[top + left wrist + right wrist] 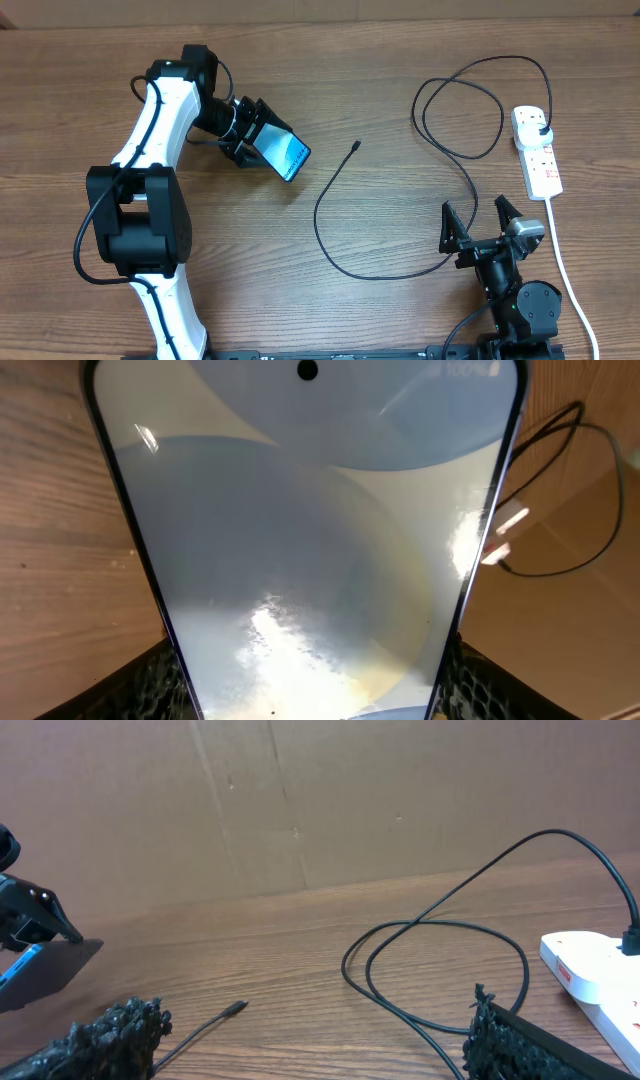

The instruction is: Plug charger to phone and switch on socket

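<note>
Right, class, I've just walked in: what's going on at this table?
The left pincer grips the phone by its edges, screen lit. The charger lies loose on the table, its small tip free and its plug in the socket. The right pincer stands open near the cable, holding nothing.

Only thing I can actually read is a faint "100%" on the phone (300,530) screen, around 1 o'clock. The red print on the power strip (540,165) is too tiny.
</note>
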